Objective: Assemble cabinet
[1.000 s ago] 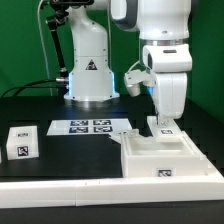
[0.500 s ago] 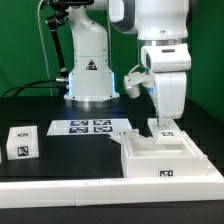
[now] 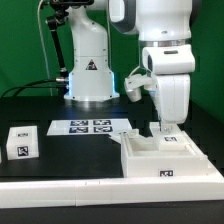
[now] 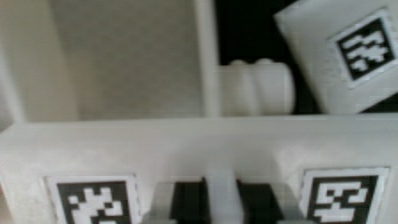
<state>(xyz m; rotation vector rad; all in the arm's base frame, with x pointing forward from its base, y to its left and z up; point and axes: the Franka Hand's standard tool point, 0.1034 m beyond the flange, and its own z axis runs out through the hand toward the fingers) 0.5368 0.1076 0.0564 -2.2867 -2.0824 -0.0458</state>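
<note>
The cabinet body (image 3: 160,158), a white open box with a tag on its front, lies at the front of the exterior view's right. My gripper (image 3: 166,124) stands straight over its back edge, shut on the thin handle of a white door panel (image 3: 168,133) that carries a tag. In the wrist view my gripper (image 4: 219,205) shows two dark fingers (image 4: 182,202) pressed on the panel's thin white handle (image 4: 219,192), with a tag on either side. Beyond it lie the box's inner wall (image 4: 107,60) and a round white knob (image 4: 258,88).
A small white tagged block (image 3: 20,142) stands at the exterior view's left front. The marker board (image 3: 88,127) lies flat mid-table. The white robot base (image 3: 88,75) stands behind it. Another tagged white piece (image 4: 347,45) shows in the wrist view.
My gripper has shifted a little toward the exterior view's right and slightly down, with the door panel in it. The other parts have not moved.
</note>
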